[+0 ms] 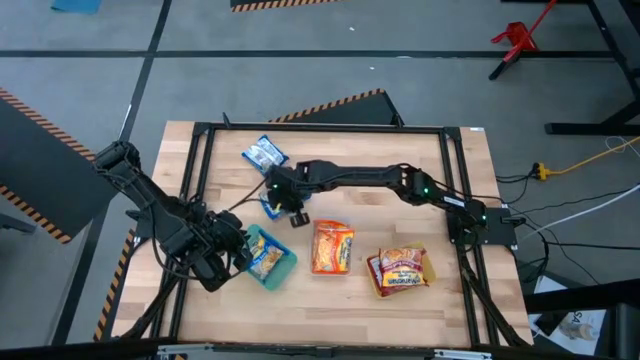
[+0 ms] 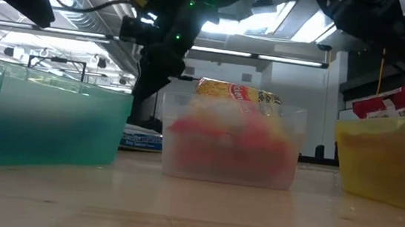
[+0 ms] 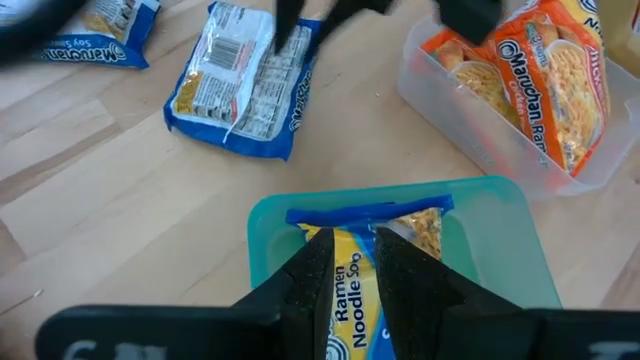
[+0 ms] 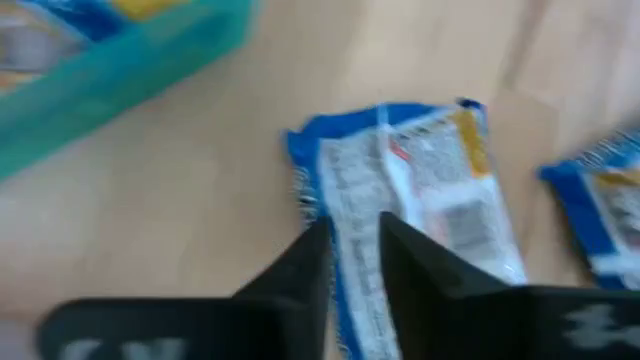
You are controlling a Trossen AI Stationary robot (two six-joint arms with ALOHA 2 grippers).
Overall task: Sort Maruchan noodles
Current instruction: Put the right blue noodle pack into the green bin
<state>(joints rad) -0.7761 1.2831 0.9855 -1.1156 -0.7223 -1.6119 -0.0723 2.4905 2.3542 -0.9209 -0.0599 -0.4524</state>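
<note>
A blue-white noodle packet (image 3: 420,225) lies in the teal tray (image 3: 270,230), its far end against the rim. My left gripper (image 3: 350,275) is over it, fingers nearly together. A second blue-white packet (image 4: 420,190) lies barcode side up on the table beside the teal tray (image 4: 120,70). My right gripper (image 4: 355,260) reaches for it from the right side (image 1: 290,203), its fingers narrow too. A third blue-white packet (image 1: 264,153) lies flat farther back. Orange packets (image 1: 333,245) fill the clear tray and red ones (image 1: 400,268) the yellow tray. My left gripper is above the tray's packet, which shows in the narrow gap between the two fingers. The fingers come slanting down from the table's left. The packet's far end rests on the teal tray's rim (image 3: 370,212). My right gripper is above the loose packet, the wrapper showing in the gap between the fingers. The fingers come from above, slanting from the table's right. The packet (image 1: 268,208) lies on the table.
The three trays stand in a row along the near half: the teal tray (image 2: 37,127), the clear tray (image 2: 227,168) and the yellow tray (image 2: 384,157). A black frame (image 1: 320,128) runs around the tabletop. The right arm (image 1: 380,178) stretches across the table's middle.
</note>
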